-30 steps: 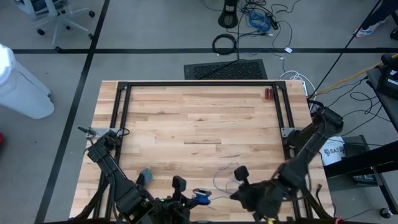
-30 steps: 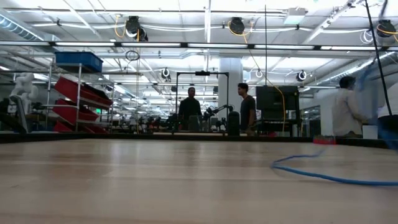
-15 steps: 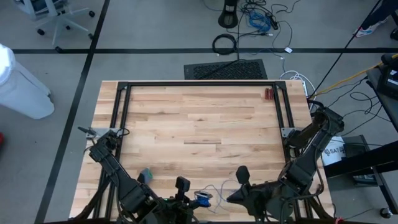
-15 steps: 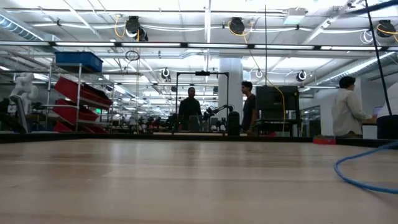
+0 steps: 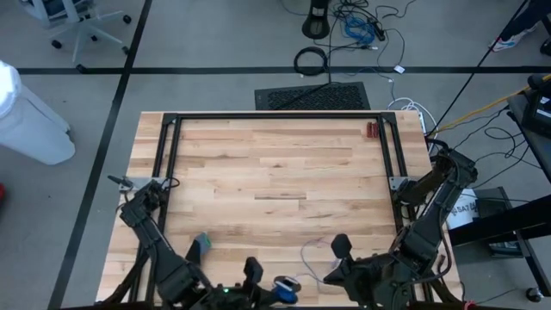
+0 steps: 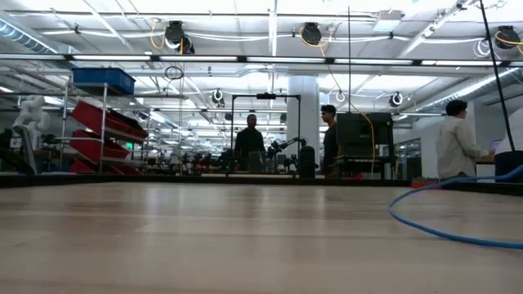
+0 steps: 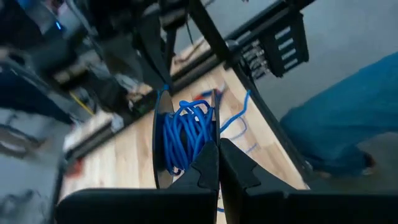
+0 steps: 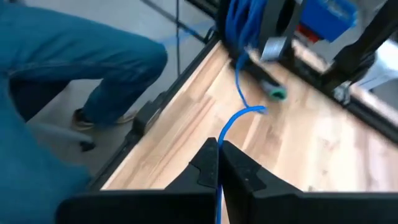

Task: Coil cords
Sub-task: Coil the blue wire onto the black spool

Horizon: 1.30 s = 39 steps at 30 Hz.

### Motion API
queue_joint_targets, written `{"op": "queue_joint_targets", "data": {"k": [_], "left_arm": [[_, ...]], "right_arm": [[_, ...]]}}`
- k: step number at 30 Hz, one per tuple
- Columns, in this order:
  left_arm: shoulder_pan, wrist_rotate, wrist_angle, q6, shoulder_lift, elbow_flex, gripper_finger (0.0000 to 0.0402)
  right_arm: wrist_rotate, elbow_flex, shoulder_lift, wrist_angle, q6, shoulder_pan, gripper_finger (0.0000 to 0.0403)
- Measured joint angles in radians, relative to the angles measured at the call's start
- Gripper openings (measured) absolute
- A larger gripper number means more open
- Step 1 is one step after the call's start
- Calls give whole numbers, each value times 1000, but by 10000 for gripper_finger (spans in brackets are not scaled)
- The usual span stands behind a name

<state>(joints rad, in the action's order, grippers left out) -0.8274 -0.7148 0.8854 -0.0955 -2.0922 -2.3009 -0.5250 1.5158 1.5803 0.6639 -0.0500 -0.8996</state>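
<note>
A thin blue cord is partly wound on a small spool (image 7: 183, 134) with dark discs, seen in the high view (image 5: 282, 284) at the table's near edge. My left gripper (image 7: 217, 149) is shut at the spool. From the spool the cord (image 8: 239, 115) runs loose to my right gripper (image 8: 217, 149), shut on it a little to the right (image 5: 331, 271). A slack loop (image 5: 308, 252) of it lies on the wood and shows in the low view (image 6: 441, 233). My left gripper pinches the rim of one dark disc (image 7: 214, 124) of the spool between its two shut fingers. The spool stands on edge beyond the fingertips, with the wound cord beside them. Whether it rests on the table I cannot tell. My right gripper pinches the loose cord (image 8: 219, 140) between its two fingertips, slanting down toward the table's left. The cord rises from the fingertips in a slack curve toward the spool. It is not drawn taut.
A grey tool with a green tip (image 5: 202, 244) lies left of the spool, also in the right wrist view (image 8: 273, 92). Red-handled pliers (image 5: 372, 130) lie at the far right. A black frame (image 5: 275, 116) rims the table. A person's leg (image 8: 93, 68) stands at the near edge.
Both grippers have drawn toward the table's near edge, the spool going with the left one. My right gripper has also risen a little. The cord's loose loop has swung about on the table and now arches higher at the right of the low view.
</note>
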Motion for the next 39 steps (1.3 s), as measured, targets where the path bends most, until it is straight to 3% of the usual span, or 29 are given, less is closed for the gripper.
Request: {"op": "queue_joint_targets", "data": {"k": [9, 15, 27, 39], "left_arm": [[-11, -59, -12, -11, 0, 0, 0], [28, -42, 48, 86, 0, 0, 0], [79, -25, 49, 125, 0, 0, 0], [115, 102, 44, 128, -19, 1, 0]], "right_arm": [[5, 48, 2, -4, 17, -36, 0], [-40, 94, 2, -55, 103, -76, 0], [-46, 94, 4, -124, 187, -97, 0], [-38, 94, 5, -225, 307, -64, 0]]}}
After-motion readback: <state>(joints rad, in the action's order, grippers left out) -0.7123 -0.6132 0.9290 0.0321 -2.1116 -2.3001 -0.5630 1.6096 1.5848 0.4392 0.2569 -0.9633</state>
